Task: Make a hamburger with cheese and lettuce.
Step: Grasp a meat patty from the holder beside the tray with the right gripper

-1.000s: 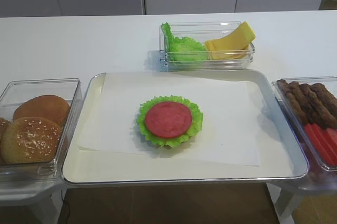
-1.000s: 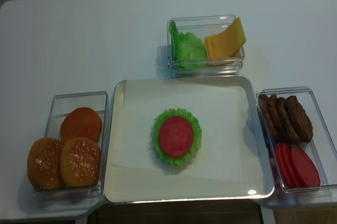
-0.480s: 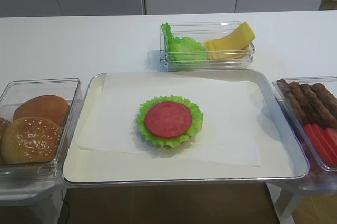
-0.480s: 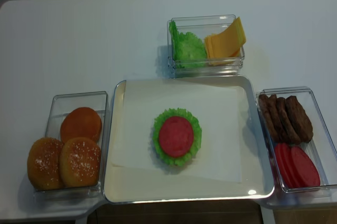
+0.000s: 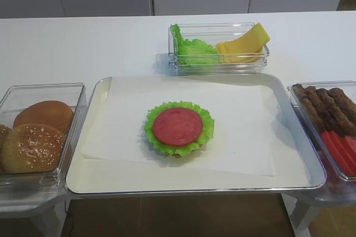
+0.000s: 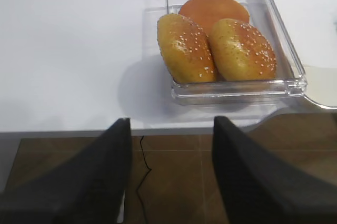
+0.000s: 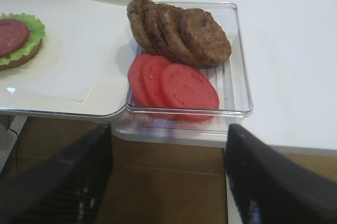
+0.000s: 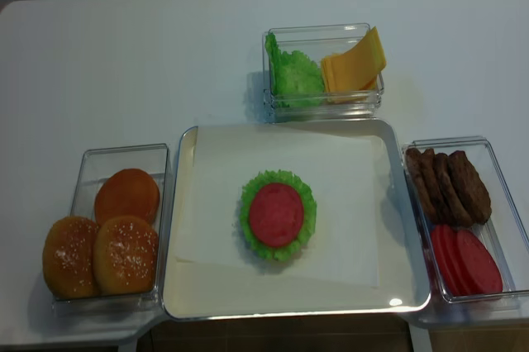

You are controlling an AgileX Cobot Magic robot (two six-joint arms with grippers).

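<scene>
Hamburger: a bun base, a frilly green leaf and a flat red disc on top, sitting in the middle of the paper.
Paper: a white sheet lining the tray.
Tray: silver, at the near edge of the white table, between two clear boxes.
Cheese: pale yellow slices leaning in the right half of the far box, just beyond the tray.
Far box: clear; loose lettuce fills its left half.
Left box: clear, just beside the tray; holds three golden buns, two of them seeded.
Right box: clear, just beside the tray; brown patties stand on edge at the far end, red slices overlap at the near end.
Right gripper: seen only by its wrist camera, below the table edge near the right box; fingers spread wide, holding nothing.
Left gripper: seen only by its wrist camera, below the table edge near the left box; fingers apart, holding nothing.
</scene>
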